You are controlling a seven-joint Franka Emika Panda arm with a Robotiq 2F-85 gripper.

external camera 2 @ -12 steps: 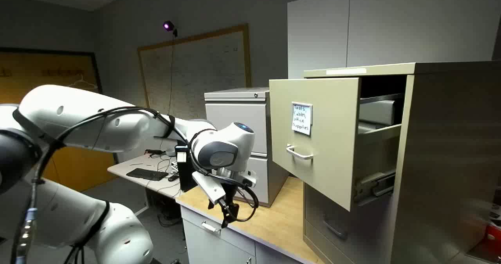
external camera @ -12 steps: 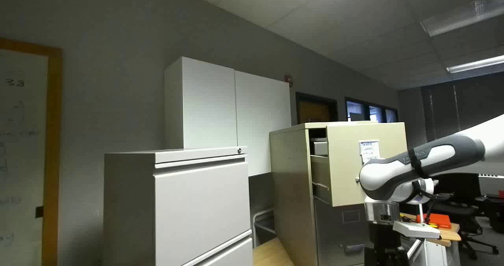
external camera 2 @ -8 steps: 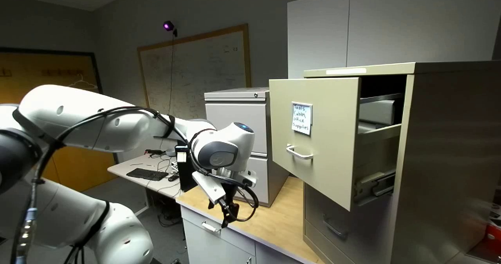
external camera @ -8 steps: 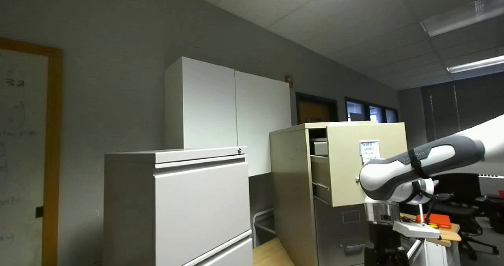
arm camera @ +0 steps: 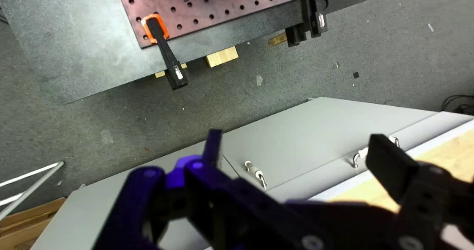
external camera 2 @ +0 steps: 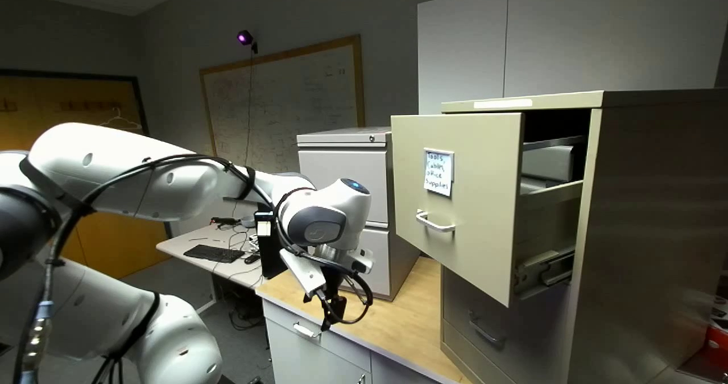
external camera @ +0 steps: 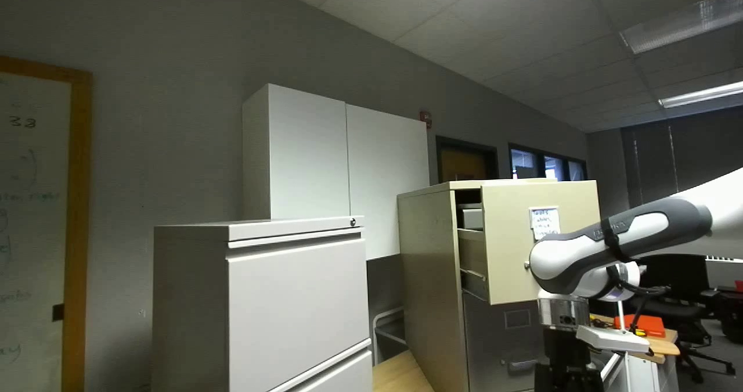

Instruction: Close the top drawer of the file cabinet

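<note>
1. Top drawer point(external camera 2: 483, 202): uppermost in the file cabinet point(external camera 2: 648, 230), standing part-way out on its slide point(external camera 2: 536, 274); closing not yet done, by my reading.
2. Gripper point(arm camera: 296, 140): fingers point(arm camera: 390, 166) spread wide, nothing held between them, tips pointing floorward. Apart from the drawer front and seemingly lower than its bottom edge. Empty, I judge, because a closing push needs no grasp; raising it to face the front seems the next call.
3. Drawer handle point(external camera 2: 435, 223), light metal: juts from the front (probably a poor spot to push; the flat metal around it should serve better).
4. Cable loop point(external camera 2: 371, 298): hangs beside the gripper; might snag on that handle if the wrist comes near.
5. Grey box point(external camera 2: 547, 164): inside the drawer; seems low enough to pass beneath the cabinet top.
6. Grey cabinet point(external camera 2: 344, 188): on the wooden counter point(external camera 2: 409, 321), beside the file cabinet but apart from it.
7. White cupboard point(external camera: 371, 165): behind both cabinets, outside the push's line, as I judge.
</note>
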